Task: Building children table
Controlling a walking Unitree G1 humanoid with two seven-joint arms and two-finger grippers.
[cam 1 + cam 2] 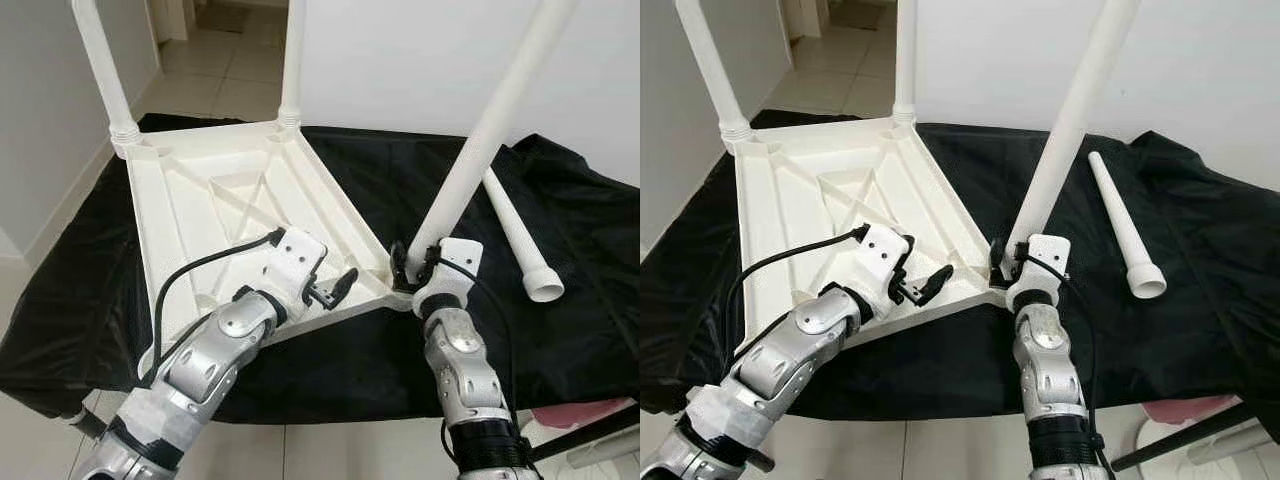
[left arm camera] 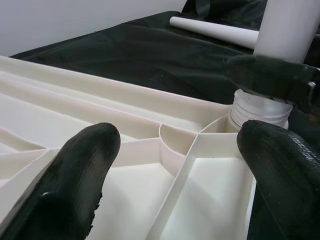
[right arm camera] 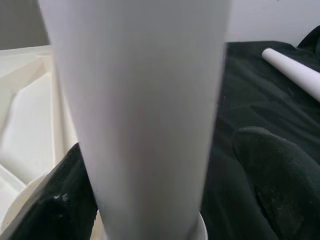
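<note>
1. I see the white tabletop (image 1: pixel 230 215) lying upside down on a bench covered with a black cloth (image 1: pixel 560 300), its ribbed underside facing up.
2. Two legs (image 1: pixel 100 65) stand upright in the tabletop's far corners.
3. A third leg (image 1: pixel 480 140) stands tilted in the tabletop's near corner on my right side, its threaded base at the socket.
4. My right gripper (image 1: pixel 412 265) sits at the foot of that third leg; its fingers (image 3: pixel 270 170) stand on either side of the leg, but I cannot tell whether they press on it.
5. My left gripper (image 1: pixel 335 290) hovers over the tabletop's near edge, just beside that same corner, with its fingers (image 2: pixel 80 170) spread apart and holding nothing.
6. A fourth leg (image 1: pixel 520 240) lies loose on the cloth, well apart from the tabletop, beyond the third leg.
</note>
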